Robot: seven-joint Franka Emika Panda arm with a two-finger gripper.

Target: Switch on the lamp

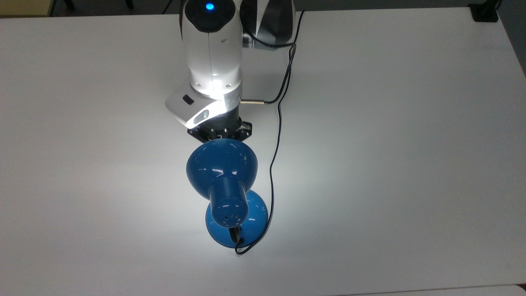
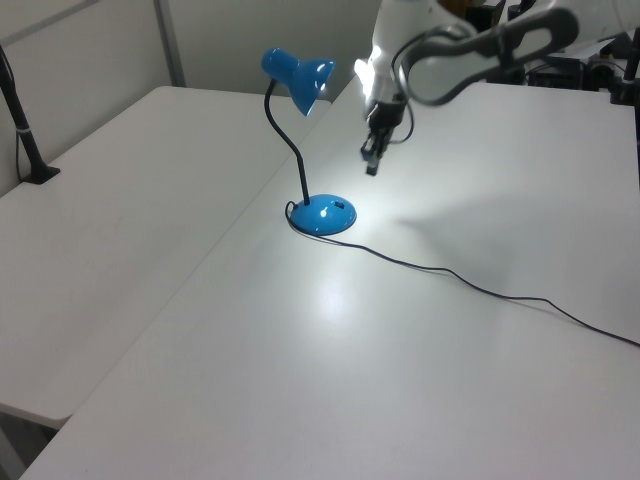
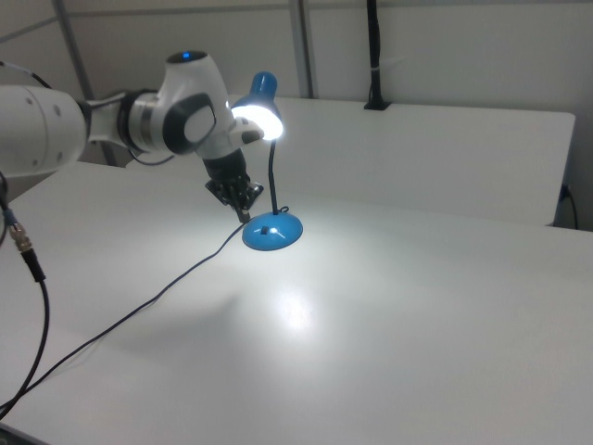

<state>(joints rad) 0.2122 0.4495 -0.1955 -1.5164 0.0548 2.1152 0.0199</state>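
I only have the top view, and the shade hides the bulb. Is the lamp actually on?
Observer: Yes. In the right view the lamp glows bright white at the mouth of its shade.
Operator: Is the gripper touching the base?
Observer: No. In the left view the gripper hangs in the air above the table, apart from the base and to the left view's right of it.
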